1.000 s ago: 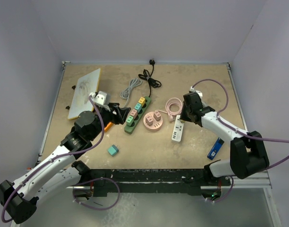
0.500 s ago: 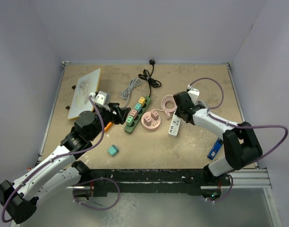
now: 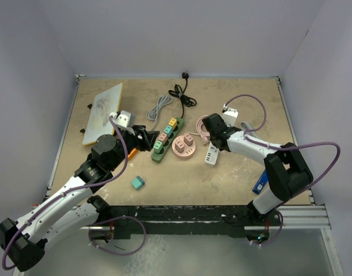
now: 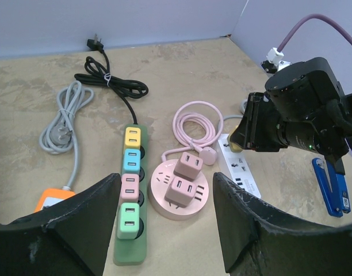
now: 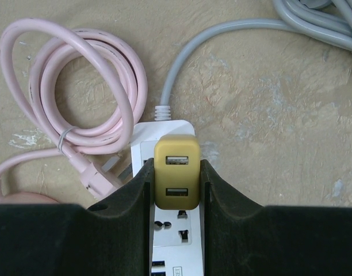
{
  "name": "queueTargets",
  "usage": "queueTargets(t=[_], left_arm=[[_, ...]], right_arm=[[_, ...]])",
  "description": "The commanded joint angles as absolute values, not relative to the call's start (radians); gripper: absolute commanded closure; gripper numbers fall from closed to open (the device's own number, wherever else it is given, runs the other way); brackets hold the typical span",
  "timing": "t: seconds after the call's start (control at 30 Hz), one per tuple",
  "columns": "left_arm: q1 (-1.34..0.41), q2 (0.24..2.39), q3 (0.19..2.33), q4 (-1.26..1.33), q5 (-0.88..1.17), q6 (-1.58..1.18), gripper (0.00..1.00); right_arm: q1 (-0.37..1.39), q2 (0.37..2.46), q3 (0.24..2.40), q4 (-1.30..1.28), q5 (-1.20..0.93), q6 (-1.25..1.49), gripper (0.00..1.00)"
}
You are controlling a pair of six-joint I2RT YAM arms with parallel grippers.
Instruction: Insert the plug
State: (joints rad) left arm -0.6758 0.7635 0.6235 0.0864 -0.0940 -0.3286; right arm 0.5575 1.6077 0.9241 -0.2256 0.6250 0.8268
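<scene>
My right gripper (image 5: 176,184) is shut on a yellow USB plug (image 5: 176,172) and holds it over the top end of the white power strip (image 5: 173,247), which lies right of centre in the top view (image 3: 212,154). The right gripper (image 3: 213,129) sits above that strip's far end. The plug's prongs are hidden. My left gripper (image 4: 164,224) is open and empty, hovering near the green power strip (image 4: 130,201) with its coloured adapters and the pink round socket hub (image 4: 179,195).
A coiled pink cable (image 5: 72,92) and a grey cord (image 5: 222,40) lie by the white strip. A black cable (image 3: 182,95), a grey cable (image 3: 159,106), a board (image 3: 104,112), a teal cube (image 3: 137,183) and a blue object (image 3: 262,181) lie around.
My right arm has shifted a little, keeping the plug over the strip's far end. The left arm has not moved.
</scene>
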Motion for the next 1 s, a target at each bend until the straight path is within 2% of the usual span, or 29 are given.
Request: queueTargets(t=[0.0, 0.17, 0.27, 0.37, 0.43, 0.53, 0.67, 0.8, 0.97], left_arm=[[-0.678, 0.749, 0.623, 0.112, -0.106, -0.31, 0.38], [-0.678, 0.747, 0.626, 0.096, -0.121, -0.314, 0.38], [-0.678, 0.747, 0.626, 0.09, -0.141, -0.329, 0.38], [-0.678, 0.743, 0.62, 0.088, -0.196, -0.375, 0.34], [-0.677, 0.735, 0.613, 0.087, -0.251, -0.422, 0.32], [-0.678, 0.731, 0.609, 0.039, -0.361, -0.524, 0.32], [-0.676, 0.797, 0.688, -0.176, -0.466, -0.695, 0.31], [-0.675, 0.895, 0.744, -0.454, -0.502, -0.845, 0.31], [-0.675, 0.91, 0.692, -0.67, -0.504, -1.068, 0.35]], right_arm=[[0.561, 1.738, 0.851, -0.319, 0.354, 0.864, 1.0], [0.512, 1.737, 0.816, -0.239, 0.235, 0.803, 1.0], [0.501, 1.742, 0.844, -0.274, 0.265, 0.782, 1.0], [0.502, 1.712, 0.897, -0.335, 0.311, 0.771, 1.0], [0.502, 1.66, 0.926, -0.352, 0.314, 0.757, 0.9], [0.501, 1.574, 0.988, -0.388, 0.328, 0.738, 0.69], [0.501, 1.464, 1.089, -0.408, 0.357, 0.707, 0.44], [0.5, 1.372, 1.129, -0.403, 0.413, 0.692, 0.36], [0.5, 1.304, 1.083, -0.365, 0.435, 0.68, 0.35]])
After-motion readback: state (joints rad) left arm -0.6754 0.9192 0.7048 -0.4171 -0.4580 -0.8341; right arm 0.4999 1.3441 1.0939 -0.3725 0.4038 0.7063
